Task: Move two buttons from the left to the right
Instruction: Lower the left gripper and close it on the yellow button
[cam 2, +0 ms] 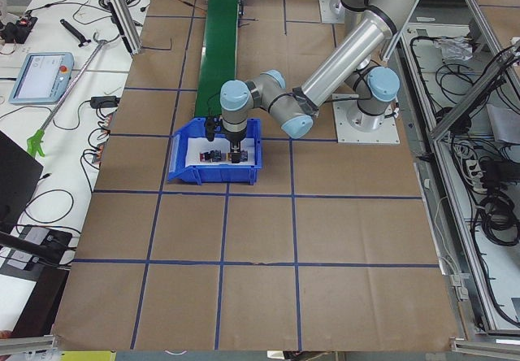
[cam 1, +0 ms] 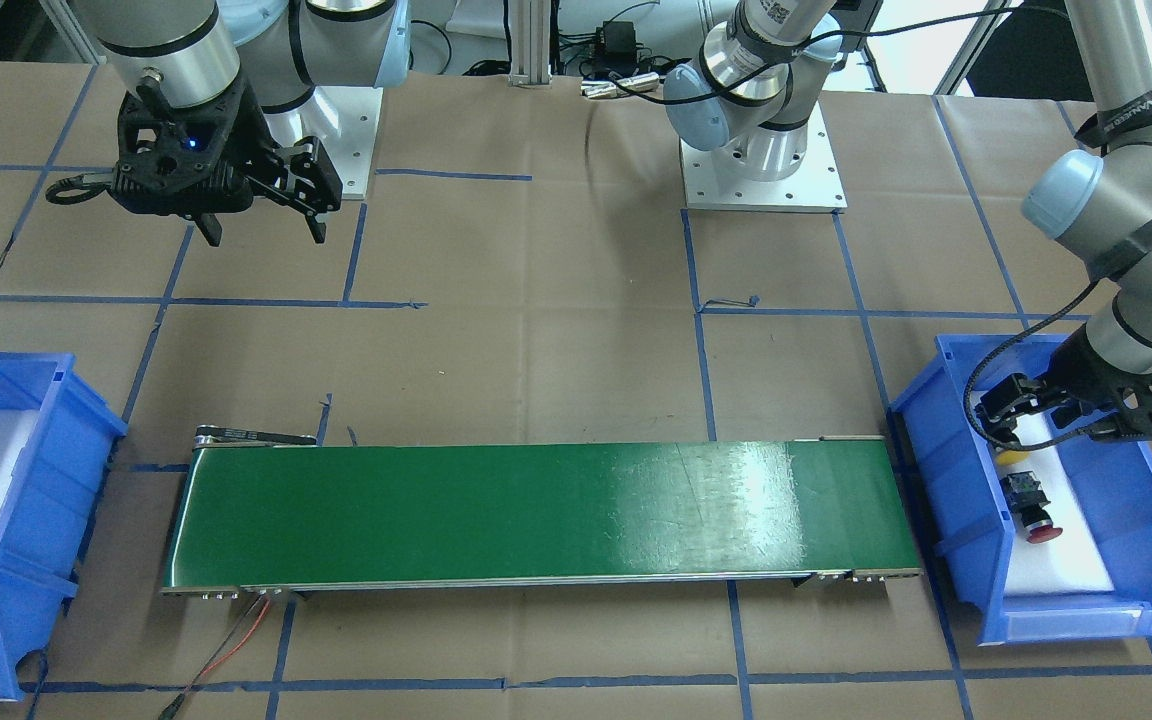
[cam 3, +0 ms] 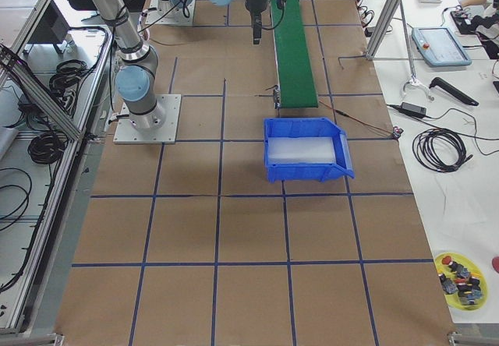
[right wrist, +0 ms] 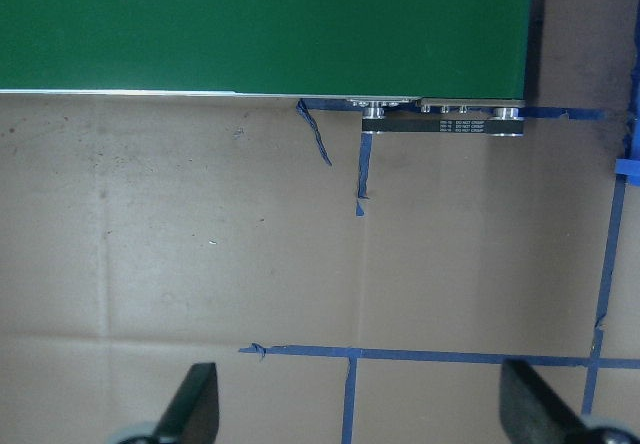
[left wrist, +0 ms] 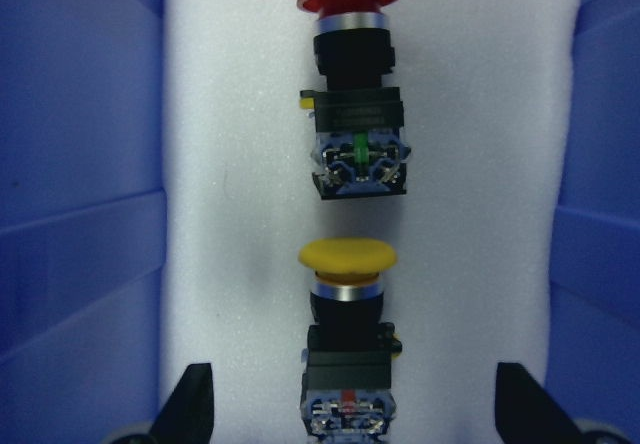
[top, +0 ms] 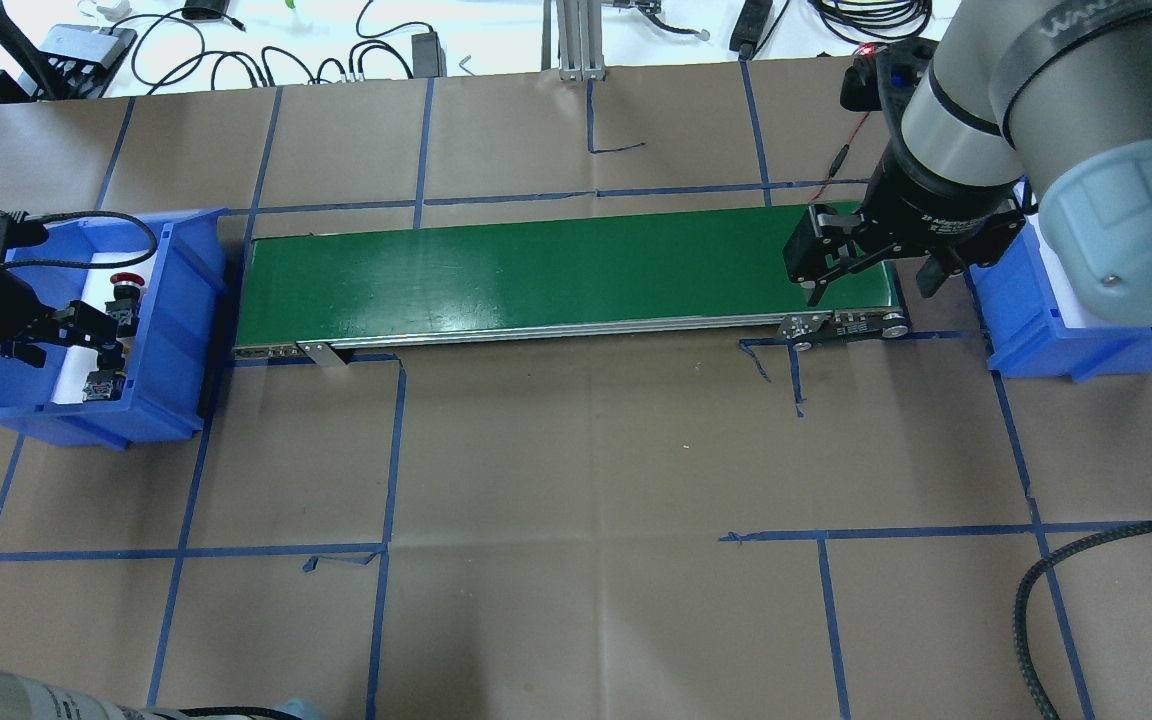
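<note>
At the left end of the worktop (top: pixel 576 480), a blue bin (top: pixel 176 330) holds a white foam pad (left wrist: pixel 230 214). Both buttons lie on their sides on that pad, in one line down its middle, with their caps pointing toward the bin's far end, away from the robot's base. The red button (left wrist: pixel 355 114) is the one nearer that far end. The yellow button (left wrist: pixel 348 334) lies behind it, with a small gap between its cap and the red one's contact block. Neither button touches the bin's side walls. The left claw (cam 1: pixel 1014 418) hangs over the yellow button with its fingers (left wrist: pixel 195 399) spread wide, one on each side of the button's black body. The fingers are clear of the body and grip nothing. A green belt (cam 1: pixel 536 510) runs along the worktop from just beside this bin to just beside a second blue bin (cam 1: pixel 46 500) at the right end, which is also lined with white foam. The right claw (top: pixel 873 285) hangs above the brown paper by the belt's right end, on the robot's side of the belt. Its fingers are likewise held wide apart, with nothing between them.
</note>
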